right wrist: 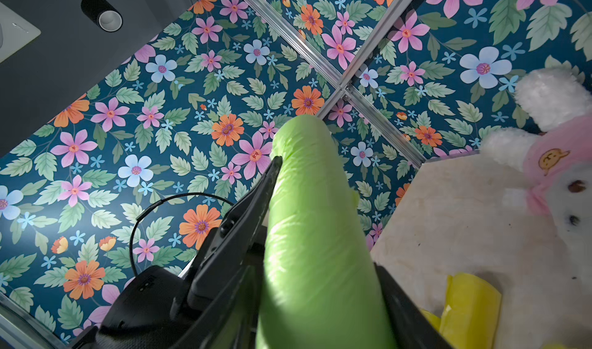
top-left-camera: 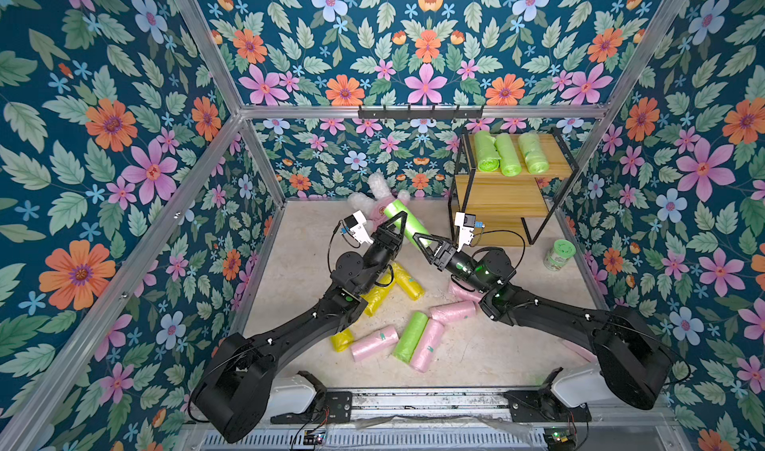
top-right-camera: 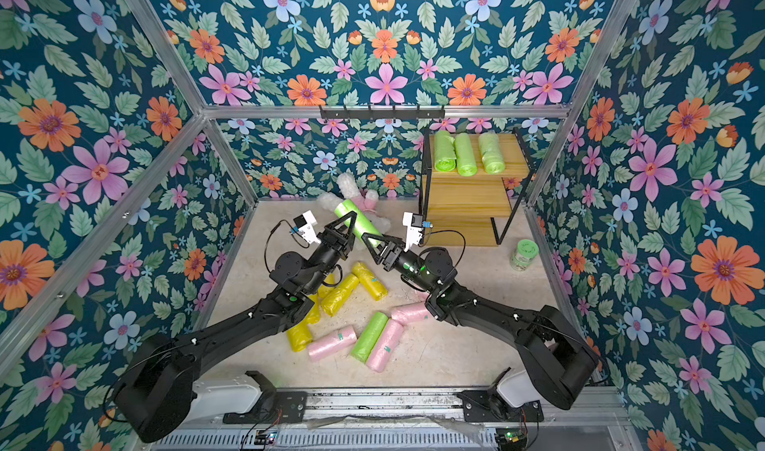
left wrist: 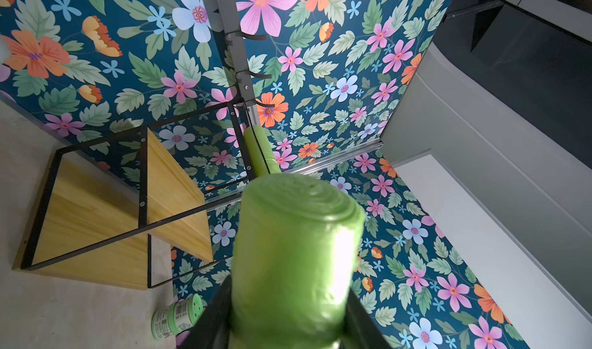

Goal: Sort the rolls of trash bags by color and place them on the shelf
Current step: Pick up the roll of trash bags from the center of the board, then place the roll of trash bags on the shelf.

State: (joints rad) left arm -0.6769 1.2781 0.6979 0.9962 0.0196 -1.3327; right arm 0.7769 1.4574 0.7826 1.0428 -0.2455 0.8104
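Observation:
A lime green roll (top-left-camera: 407, 223) (top-right-camera: 359, 220) hangs slantwise above the floor, to the left of the shelf (top-left-camera: 505, 196). My left gripper (top-left-camera: 396, 222) (left wrist: 288, 315) is shut on its far end. My right gripper (top-left-camera: 420, 242) (right wrist: 320, 299) is shut on its near end, with a finger pressed to either side of the roll (right wrist: 314, 235). The shelf's top board carries three green rolls (top-left-camera: 509, 155). On the floor below the arms lie yellow rolls (top-left-camera: 407, 281), pink rolls (top-left-camera: 374, 343) and one green roll (top-left-camera: 410, 336). The arms hide parts of some.
A white and pink plush bunny (top-left-camera: 374, 204) lies at the back wall, behind the held roll. A small pale-green lidded jar (top-left-camera: 559, 254) stands right of the shelf. A black hook rail (top-left-camera: 420, 111) hangs on the back frame.

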